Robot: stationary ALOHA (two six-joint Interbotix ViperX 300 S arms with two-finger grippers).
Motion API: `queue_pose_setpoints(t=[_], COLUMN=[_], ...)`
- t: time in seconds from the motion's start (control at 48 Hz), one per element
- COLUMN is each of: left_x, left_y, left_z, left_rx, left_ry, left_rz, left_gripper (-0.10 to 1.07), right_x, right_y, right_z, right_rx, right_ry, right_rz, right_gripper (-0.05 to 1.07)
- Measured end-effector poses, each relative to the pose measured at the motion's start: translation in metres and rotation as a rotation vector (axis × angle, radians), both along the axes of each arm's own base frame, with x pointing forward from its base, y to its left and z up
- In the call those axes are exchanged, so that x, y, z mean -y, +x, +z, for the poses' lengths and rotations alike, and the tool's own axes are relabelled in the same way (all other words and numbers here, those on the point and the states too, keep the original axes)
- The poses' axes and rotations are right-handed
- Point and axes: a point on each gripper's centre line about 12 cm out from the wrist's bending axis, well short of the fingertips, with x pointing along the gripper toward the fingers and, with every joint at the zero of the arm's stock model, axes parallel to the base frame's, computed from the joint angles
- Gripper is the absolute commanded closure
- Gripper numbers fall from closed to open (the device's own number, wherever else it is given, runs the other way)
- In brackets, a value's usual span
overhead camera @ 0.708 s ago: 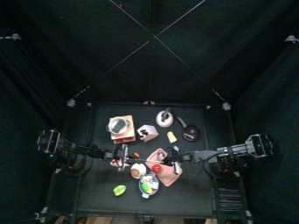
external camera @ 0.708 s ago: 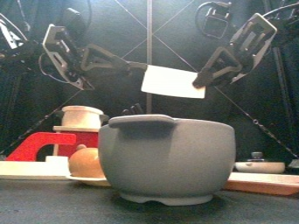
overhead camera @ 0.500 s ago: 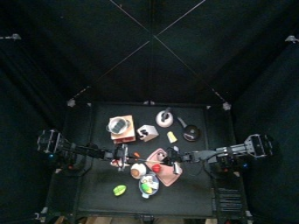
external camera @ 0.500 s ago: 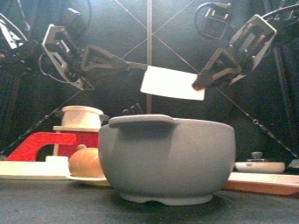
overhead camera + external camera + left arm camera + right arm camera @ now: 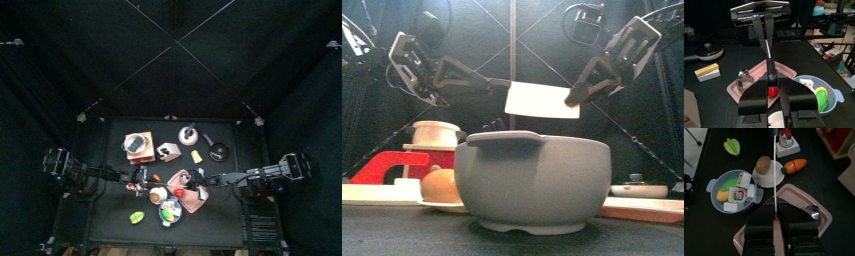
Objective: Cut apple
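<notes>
Nearest stands the grey bowl [image 5: 529, 180]. Just beside it the brown egg [image 5: 438, 185] sits on a white plate [image 5: 422, 202]; it is probably light, hard and apt to roll, best steadied at its flanks. Behind and above, the left gripper [image 5: 492, 84] and right gripper [image 5: 577, 97] both pinch the white-bladed knife [image 5: 543, 100].

text: none legible | labels: none | brands: none | numbers: none | signs: none
</notes>
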Motion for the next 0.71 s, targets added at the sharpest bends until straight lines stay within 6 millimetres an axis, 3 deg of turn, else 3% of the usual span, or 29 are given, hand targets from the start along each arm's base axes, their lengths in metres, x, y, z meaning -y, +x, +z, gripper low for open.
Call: queue_pose_setpoints(t=[0.708], left_x=[0.001], left_y=[0.009], left_z=[-0.034], left_rx=[-0.127], left_ry=[0.009], left_rz=[-0.002], left_gripper=[0.54], right_x=[-0.009], right_y=[0.009], right_z=[-0.033], right_rx=[-0.195], right_ry=[-0.020], right_rz=[0.014], right_gripper=[0.69])
